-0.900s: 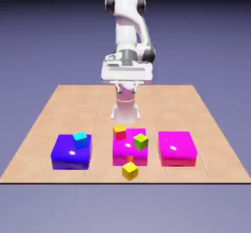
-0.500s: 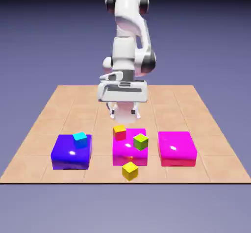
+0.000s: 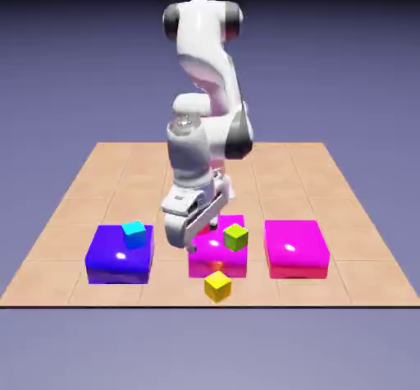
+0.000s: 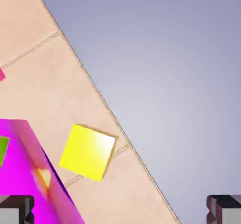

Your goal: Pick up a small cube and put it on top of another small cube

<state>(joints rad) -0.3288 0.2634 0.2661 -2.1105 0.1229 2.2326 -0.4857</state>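
Note:
The small yellow cube [image 3: 217,286] lies on the table close to its front edge, just in front of the middle magenta block [image 3: 215,259]. In the hand view the yellow cube [image 4: 88,151] shows left of centre, beyond and between the finger tips [image 4: 16,209], nearer the left one. The tiny cyan cube [image 3: 135,233] rests on the big dark-blue block [image 3: 120,257] at the exterior view's left. My gripper [image 3: 205,231] hangs tilted over the middle magenta block, above and behind the yellow cube. The gripper [image 4: 120,211] is open with nothing between its fingers.
A lime-green cube [image 3: 235,236] sits on the middle magenta block [image 4: 23,171]. A second magenta block [image 3: 296,249] stands at the exterior view's right. The table's front edge [image 4: 101,100] runs just past the yellow cube.
The arm has bent forward and down, bringing the hand from high near the base to just over the middle magenta block. The hand now hides the orange-yellow cube. No cube has moved.

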